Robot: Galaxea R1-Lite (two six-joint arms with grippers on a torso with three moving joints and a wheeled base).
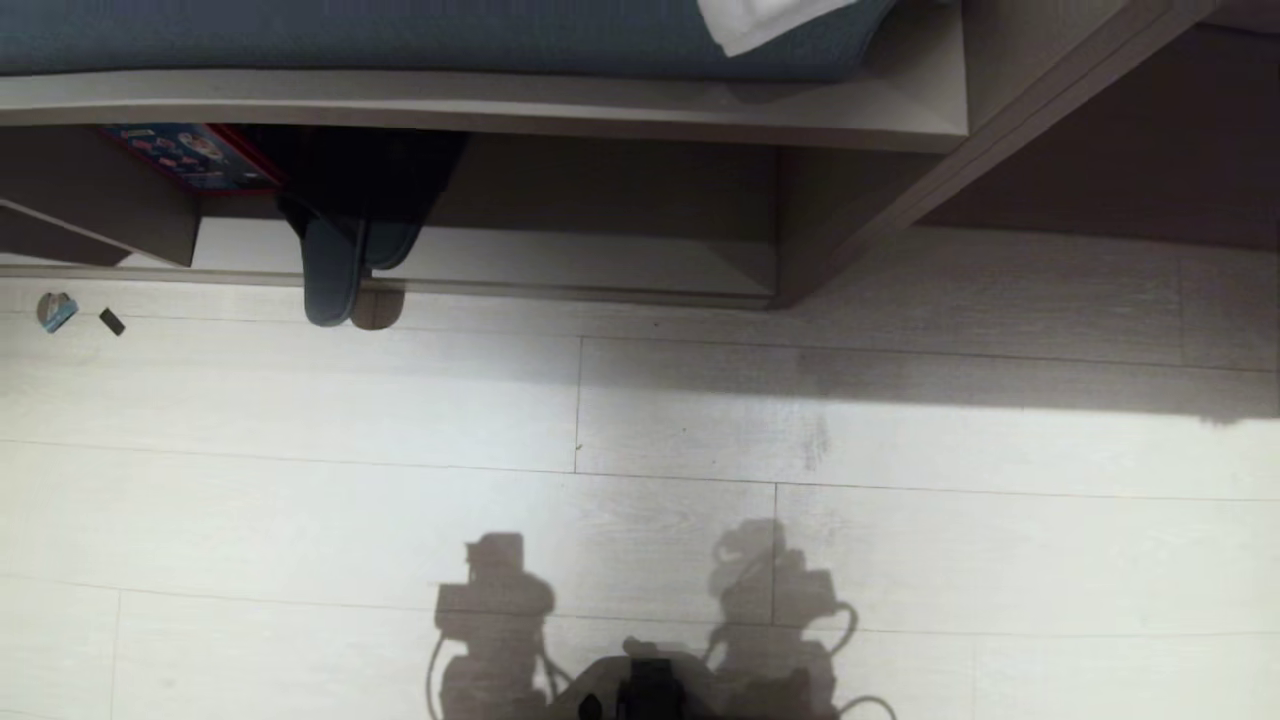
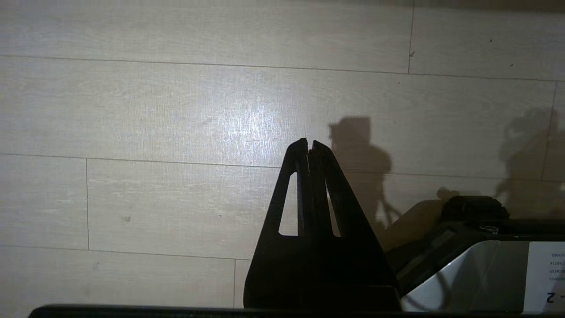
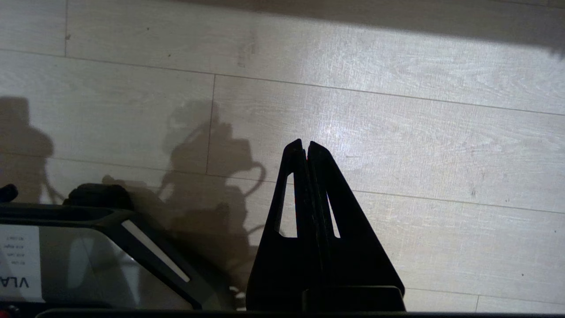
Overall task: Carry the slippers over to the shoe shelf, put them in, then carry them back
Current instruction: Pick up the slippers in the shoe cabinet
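The grey-blue slippers [image 1: 335, 270] lie in the left part of the shoe shelf [image 1: 600, 265], under its bench board. Their ends stick out over the front lip onto the floor, and their far parts are lost in the dark of the cubby. Neither gripper appears in the head view; only the arms' shadows fall on the floor near its bottom edge. In the left wrist view my left gripper [image 2: 308, 142] hangs shut and empty over bare floorboards. In the right wrist view my right gripper [image 3: 304, 143] is likewise shut and empty above the floor.
A colourful flat box [image 1: 190, 155] sits in the cubby left of the slippers. Two small bits, one blue-silver [image 1: 57, 311] and one black [image 1: 112, 322], lie on the floor at left. A blue cushion [image 1: 400, 35] and white cloth [image 1: 760, 20] top the bench. My base [image 1: 650, 690] shows at the bottom.
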